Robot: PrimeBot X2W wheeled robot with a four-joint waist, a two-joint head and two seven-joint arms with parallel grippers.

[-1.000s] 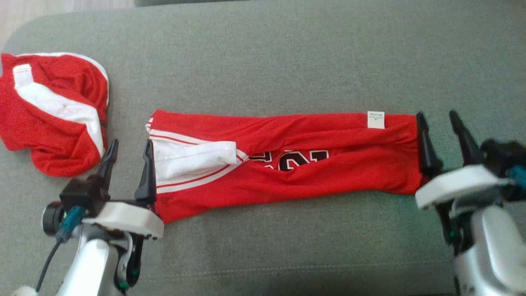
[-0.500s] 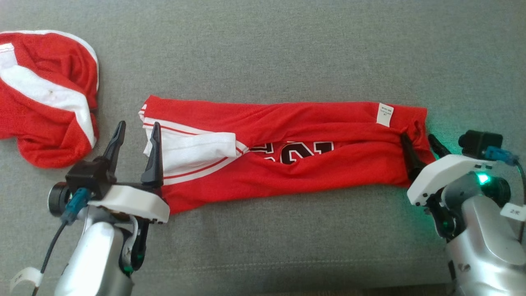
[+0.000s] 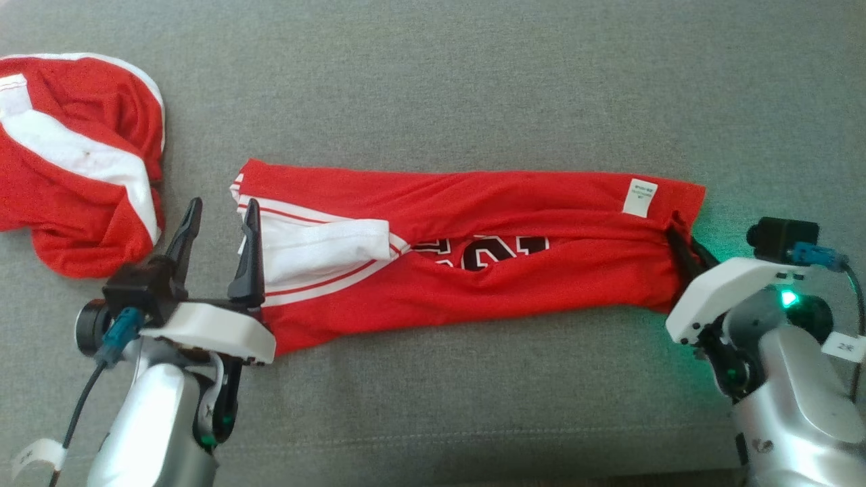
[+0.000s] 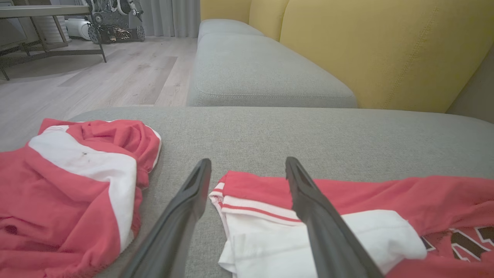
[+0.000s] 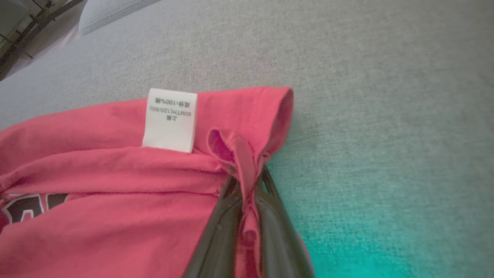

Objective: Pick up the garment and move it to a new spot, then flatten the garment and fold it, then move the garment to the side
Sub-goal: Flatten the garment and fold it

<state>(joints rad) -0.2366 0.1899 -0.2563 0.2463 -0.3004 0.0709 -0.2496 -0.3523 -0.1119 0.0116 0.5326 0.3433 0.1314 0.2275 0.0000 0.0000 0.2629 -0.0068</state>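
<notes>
A red garment [image 3: 473,270] with white trim and a black print lies folded into a long strip across the grey cushion [image 3: 433,88]. At its right end my right gripper [image 3: 683,240] is shut, pinching a fold of the red cloth beside the white label [image 5: 170,119]; the pinched fold [image 5: 247,181] stands between the two dark fingers. My left gripper [image 3: 220,220] is open at the strip's left end, one finger [image 4: 320,216] over the white part of the garment [image 4: 293,231], the other on bare cushion.
A second red and white garment [image 3: 74,162] lies crumpled at the far left of the cushion. Yellow backrests [image 4: 386,46] and another grey seat [image 4: 262,73] rise behind it, with wooden floor [image 4: 96,81] beyond the cushion's edge.
My right gripper moved in onto the garment's right end and closed on a fold of it. The left gripper stayed open in place. The head camera shifted.
</notes>
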